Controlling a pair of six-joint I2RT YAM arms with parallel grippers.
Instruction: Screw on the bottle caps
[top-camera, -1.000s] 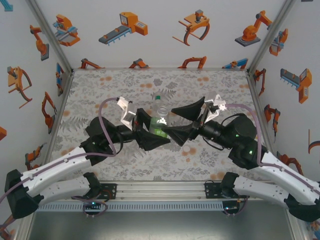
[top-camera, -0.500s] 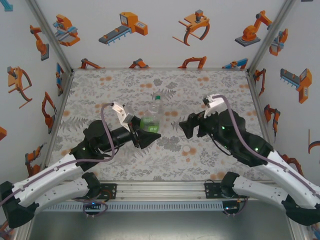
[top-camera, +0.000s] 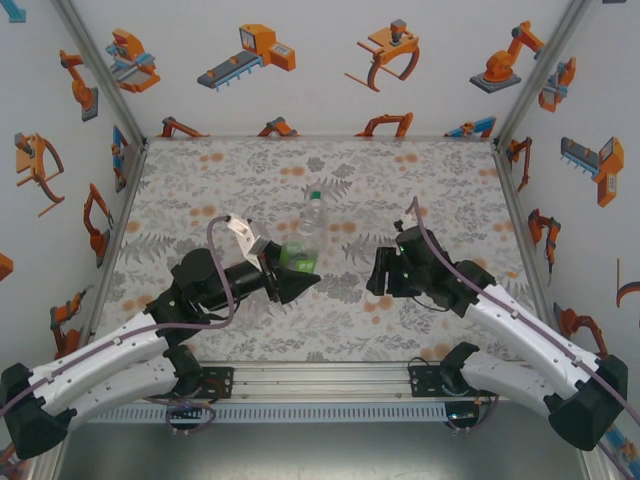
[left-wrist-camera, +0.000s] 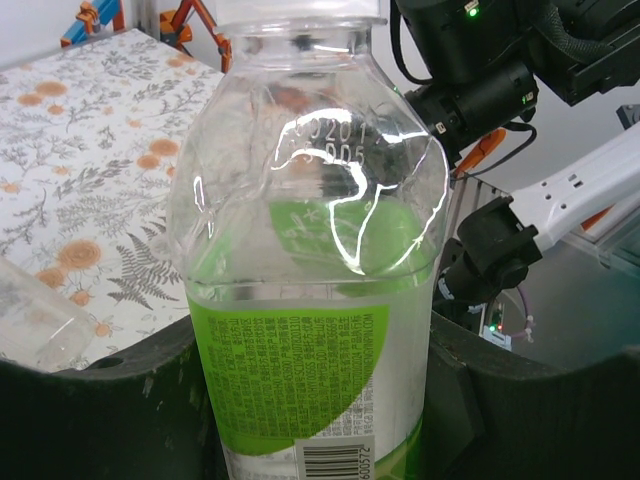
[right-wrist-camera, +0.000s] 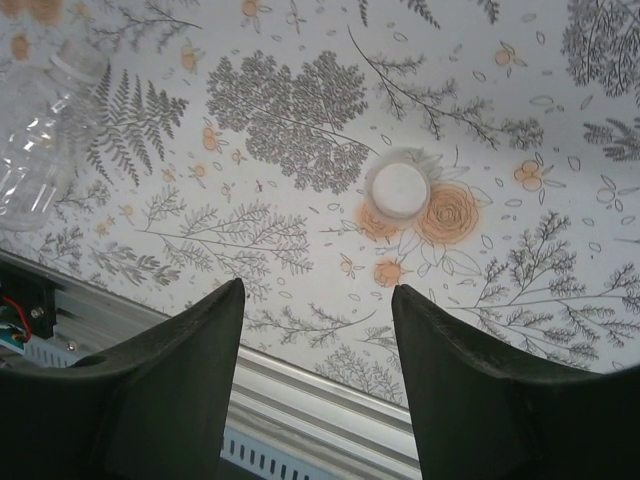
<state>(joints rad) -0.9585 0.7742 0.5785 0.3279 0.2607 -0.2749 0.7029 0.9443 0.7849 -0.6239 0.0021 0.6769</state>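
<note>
1. Table (top-camera: 200, 170). Floral-printed top inside white walls. It carries items 5 and 6.

2. Left gripper (top-camera: 293, 283). Fingers clamped on item 4, one on each side of the label.

3. Right gripper (right-wrist-camera: 318, 300). Pointed down at the table. Fingers parted with nothing between them, and item 6 lies just beyond the tips.

4. Bottle (left-wrist-camera: 310, 260). Clear plastic, green label, a little liquid inside. It is held up above the table in the left gripper's grasp. The base is hidden, and the wrist view crops off the mouth.

5. Second bottle (right-wrist-camera: 40, 130). Clear and lying on its side near the table's front edge, well apart from item 6. No gripper is on it.

6. Cap (right-wrist-camera: 400, 187). Small, white and round. It lies flat on the table beside an orange flower in the print, touching neither finger.

Hazards, as judged:
- The cap is low and flat. If the fingers close too high they will skim over it, and if too low the tips will hit the table first.
- An off-centre pinch could flick the cap away, perhaps toward the front rail.
- Pale cap on pale print could lead to a misjudged centre.
- A cap gripped crooked would meet the neck askew and could cross-thread or drop.
- Twisting force could turn the thin-walled bottle in the left grip, and a harder squeeze could dent it.
- The two arms work close together, so a reach over the bottle could cause a knock.
</note>
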